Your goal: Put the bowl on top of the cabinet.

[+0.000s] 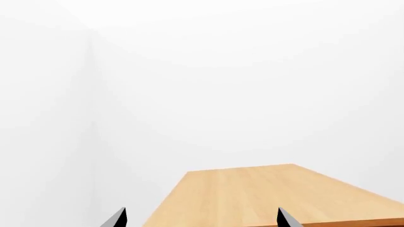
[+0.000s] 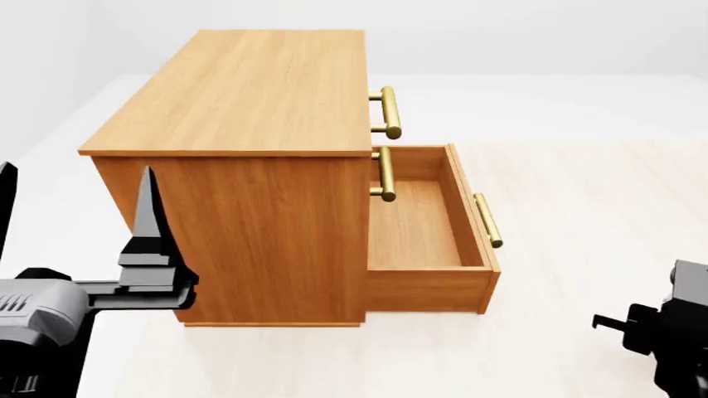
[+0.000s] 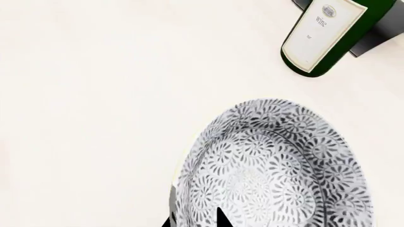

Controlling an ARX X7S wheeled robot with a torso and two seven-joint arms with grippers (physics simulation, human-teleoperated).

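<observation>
**Bowl pickup in hand, cabinet top waiting**

Left wrist view: the flat top of the large warm-brown wooden cabinet (image 1: 277,194) fills the lower part, with white wall behind it. Two dark fingertips (image 1: 117,218) of the left gripper (image 1: 200,220) stand well apart with nothing between them, so it is open and idle.

Head view: the cabinet (image 2: 238,99) stands on the pale floor (image 2: 598,215), its top bare, brass bar handles (image 2: 387,112) on its front, and one lower drawer (image 2: 420,224) pulled out and empty. The left gripper (image 2: 78,224) hovers just beside the cabinet's near side panel. The right gripper (image 2: 636,327) sits low, well apart from the cabinet; this view does not show how its fingers stand. The bowl is not visible here.

Right wrist view: the small round white ceramic bowl with the dense grey-blue leaf pattern (image 3: 277,165) rests on the pale floor, directly under the right gripper (image 3: 196,220). One dark fingertip (image 3: 222,218) shows over the inside of the rim and another sliver outside it; whether they are pinching the rim I cannot tell. A dark green wine bottle with a white label (image 3: 322,35) stands near the bowl, apart from it.

Judgement: the step is grasping the bowl, and placement has not begun. Next comes a firm pinch on the rim, a lift, then a carry across to the cabinet top.
</observation>
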